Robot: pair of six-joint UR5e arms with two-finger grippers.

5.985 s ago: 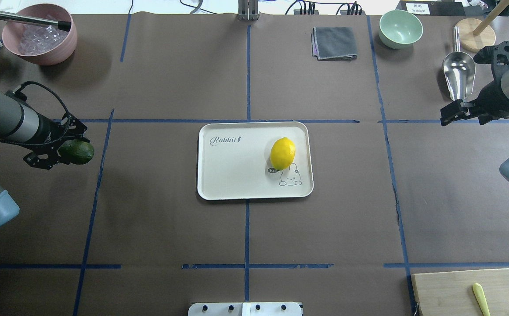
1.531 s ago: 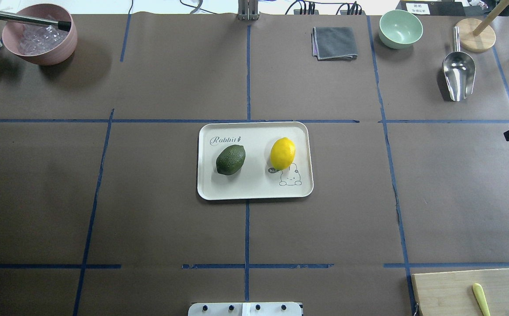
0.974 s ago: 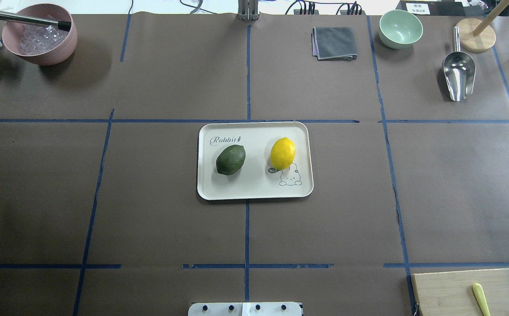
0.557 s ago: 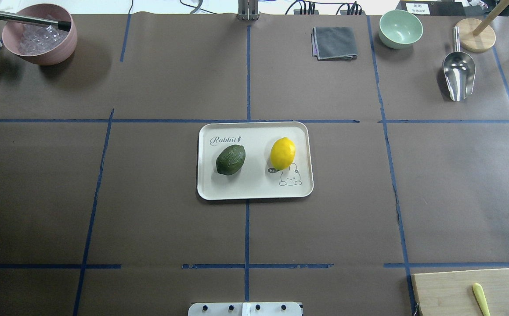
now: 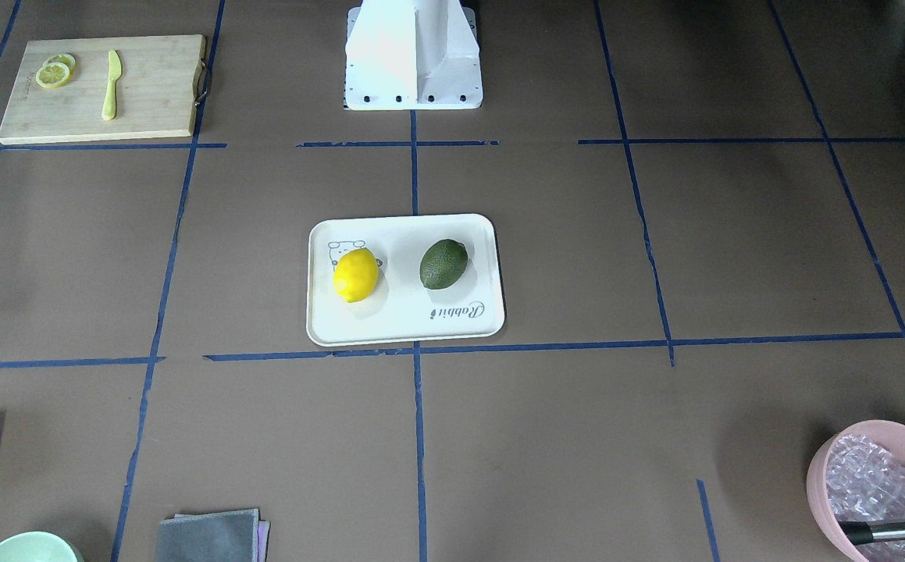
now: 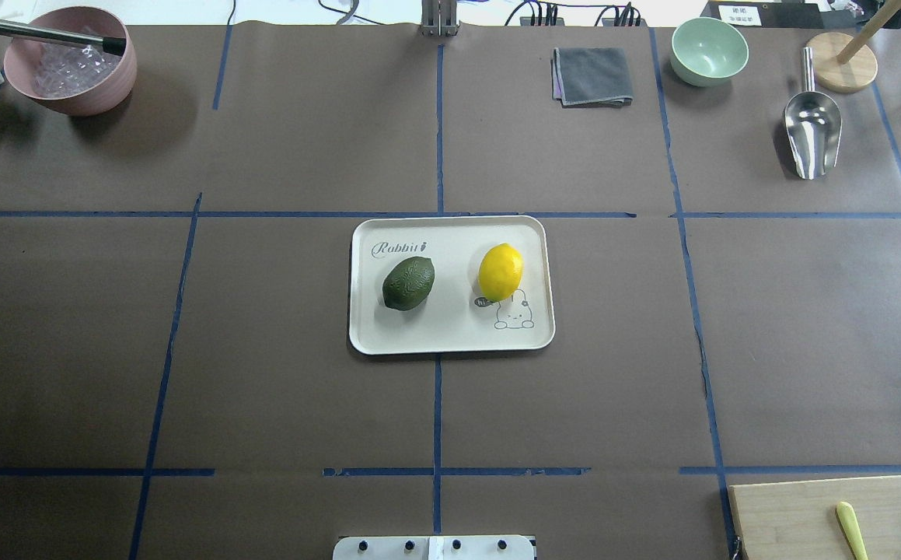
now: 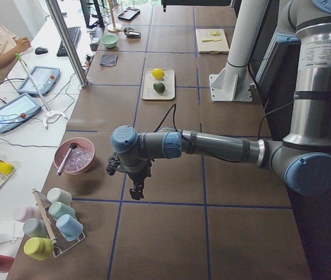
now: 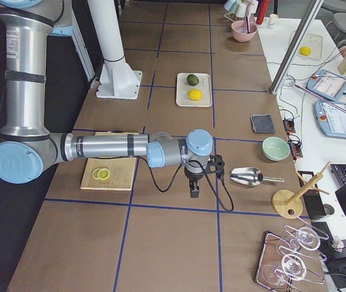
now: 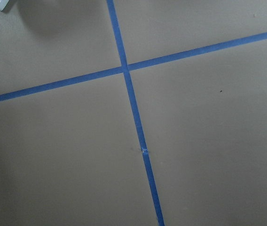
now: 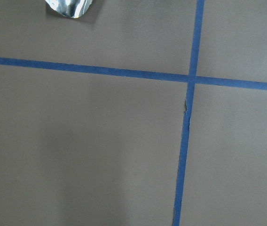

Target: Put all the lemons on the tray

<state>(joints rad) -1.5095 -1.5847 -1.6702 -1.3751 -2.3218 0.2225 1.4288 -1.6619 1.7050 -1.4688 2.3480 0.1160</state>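
Observation:
The off-white tray (image 6: pixel 450 336) lies at the table's centre, and both lemons rest on it. The dark green bumpy lemon (image 6: pixel 408 283) sits on its left half under the "Rabbit" script. The bright yellow lemon (image 6: pixel 501 272) sits on its right half by the cartoon animal. Neither gripper touches them. My left gripper (image 7: pixel 136 189) shows only in the exterior left view, pointing down over the table's left end by the pink bowl. My right gripper (image 8: pixel 194 191) shows in the exterior right view, near the metal scoop. I cannot tell whether either is open or shut.
A pink bowl (image 6: pixel 69 62) with a tool in it stands far left. A grey cloth (image 6: pixel 591 75), green bowl (image 6: pixel 709 50) and metal scoop (image 6: pixel 810 128) sit far right. A bamboo cutting board (image 5: pixel 101 90) carries lemon slices (image 5: pixel 54 72) and a small knife.
Six seconds ago my left gripper held the green lemon at the left; it now lies on the tray. Both arms have drawn back out of the overhead view.

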